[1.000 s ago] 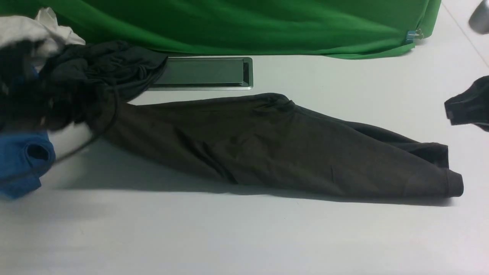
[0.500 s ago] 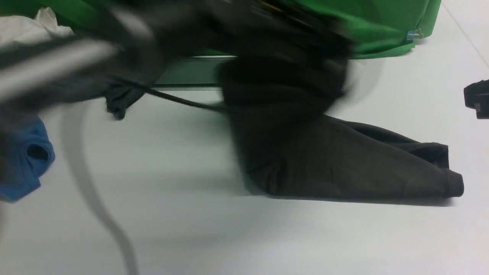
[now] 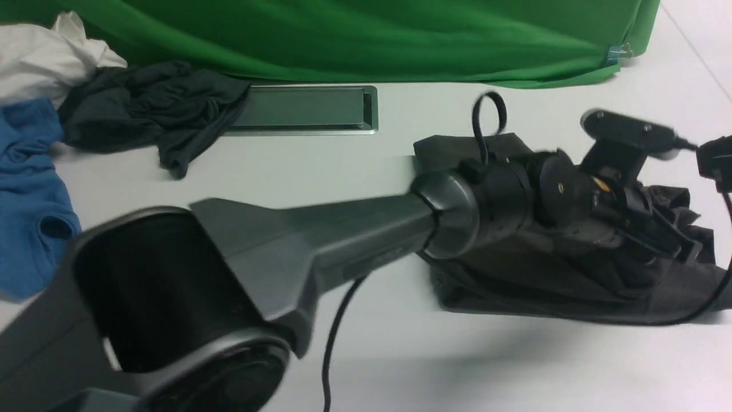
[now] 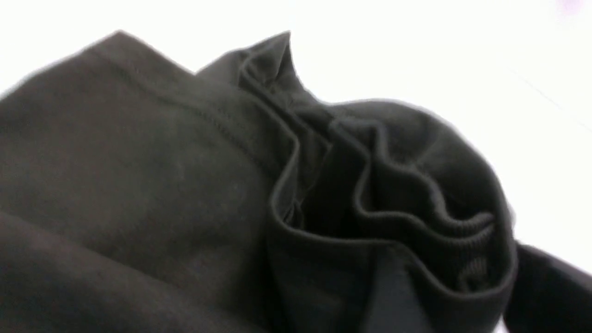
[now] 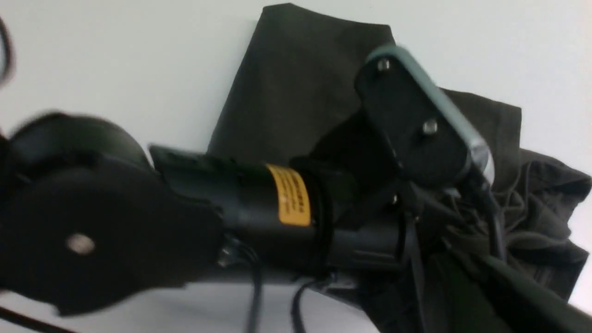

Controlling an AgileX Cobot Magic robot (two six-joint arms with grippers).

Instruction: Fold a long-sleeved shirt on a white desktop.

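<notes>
The long-sleeved shirt point(image 3: 486, 292) is a dark olive-brown bundle on the right of the white desktop point(image 3: 514, 366), doubled over on itself. My left arm reaches across the table. Its gripper point(image 3: 663, 246) presses into the shirt's bunched right end. The left wrist view is filled by the shirt point(image 4: 138, 162) and its ribbed folds, and the jaws are lost in dark cloth. My right gripper point(image 3: 717, 163) hangs at the far right edge, just above the shirt's end, shut. From the right wrist I see the left arm lying over the shirt point(image 5: 296, 78).
A silver-framed cable slot point(image 3: 303, 109) lies at the back. A charcoal garment point(image 3: 148, 109), a blue shirt point(image 3: 28, 189) and a white cloth point(image 3: 40, 51) are piled at the back left. A green backdrop point(image 3: 372, 40) runs behind. A cable hangs under the left arm.
My left arm has swept from the far left across to the right, bringing the shirt's left half over onto its right half. The right gripper has barely moved.
</notes>
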